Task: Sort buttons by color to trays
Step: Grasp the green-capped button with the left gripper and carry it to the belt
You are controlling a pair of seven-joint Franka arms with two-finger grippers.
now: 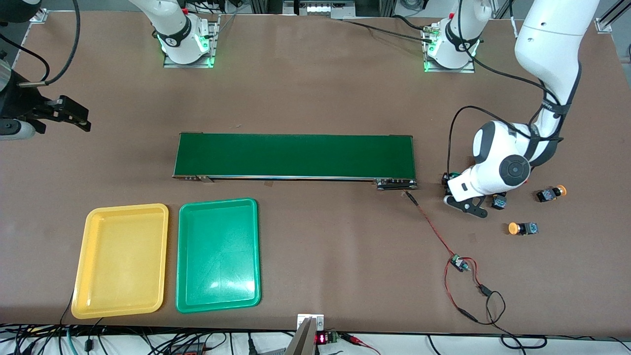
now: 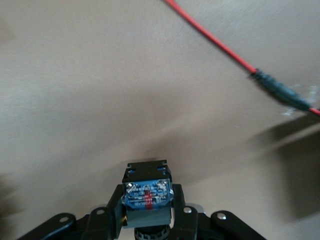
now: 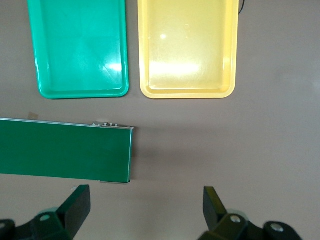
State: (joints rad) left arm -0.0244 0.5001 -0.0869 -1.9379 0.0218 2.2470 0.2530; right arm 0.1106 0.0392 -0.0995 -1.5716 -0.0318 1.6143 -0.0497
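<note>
The left gripper [image 1: 451, 190] is down at the table off the conveyor belt's [image 1: 295, 156] end nearest the left arm, its fingers [image 2: 116, 212] clamped on a button [image 2: 146, 192] with a black blocky body and a blue, red-marked label. Three more buttons lie close by on the table: one just beside the gripper [image 1: 499, 201], and two orange-capped ones [image 1: 551, 193] [image 1: 523, 228]. The left arm reaches down with its wrist bent low. The right gripper [image 3: 147, 212] waits, fingers apart, over the table beside the belt. The yellow tray [image 1: 121, 260] and green tray [image 1: 218, 255] sit side by side, nearer the front camera than the belt.
</note>
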